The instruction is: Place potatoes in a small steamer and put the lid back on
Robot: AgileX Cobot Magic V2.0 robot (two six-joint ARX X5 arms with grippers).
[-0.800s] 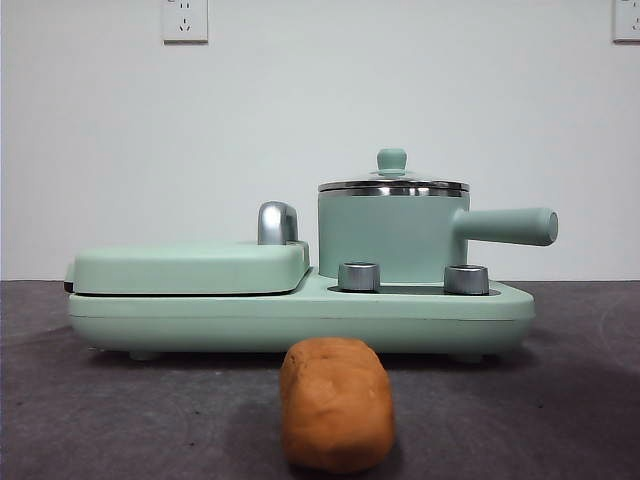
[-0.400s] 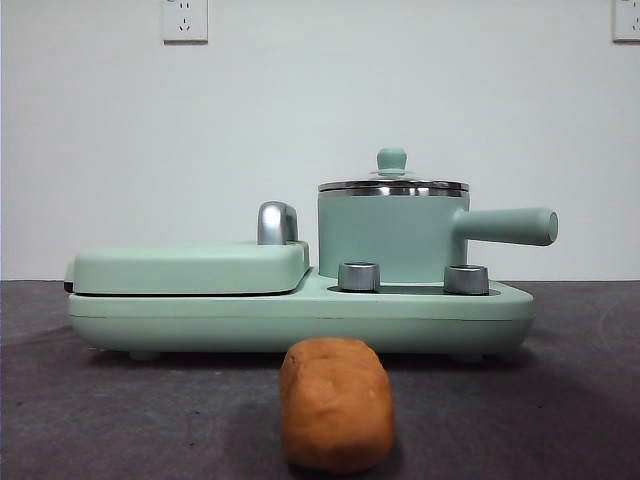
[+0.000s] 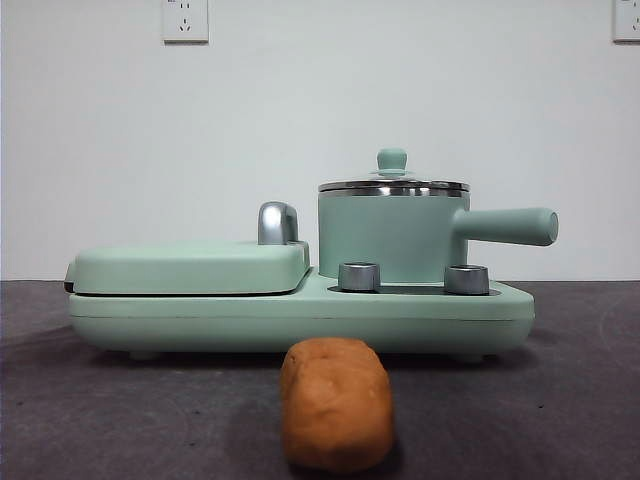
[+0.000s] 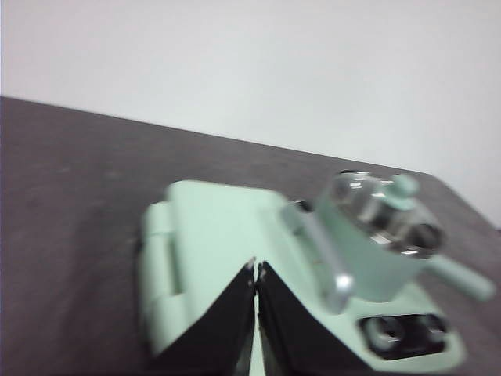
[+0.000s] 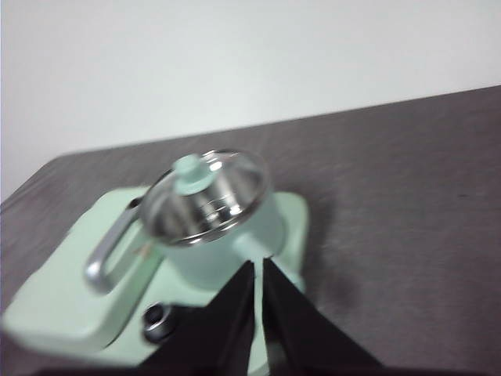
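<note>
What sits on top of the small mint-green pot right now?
A round clear glass lid with a mint-green knob covers the small mint-green pot. Through the glass only steel reflections show; contents unclear.

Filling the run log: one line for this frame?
stage: pre-grasp | potato: on table, before cooker | lid: on steamer | left end effector: shut, empty | right end effector: shut, empty

No legible text, label, brand, number or sign on anything in view.
</note>
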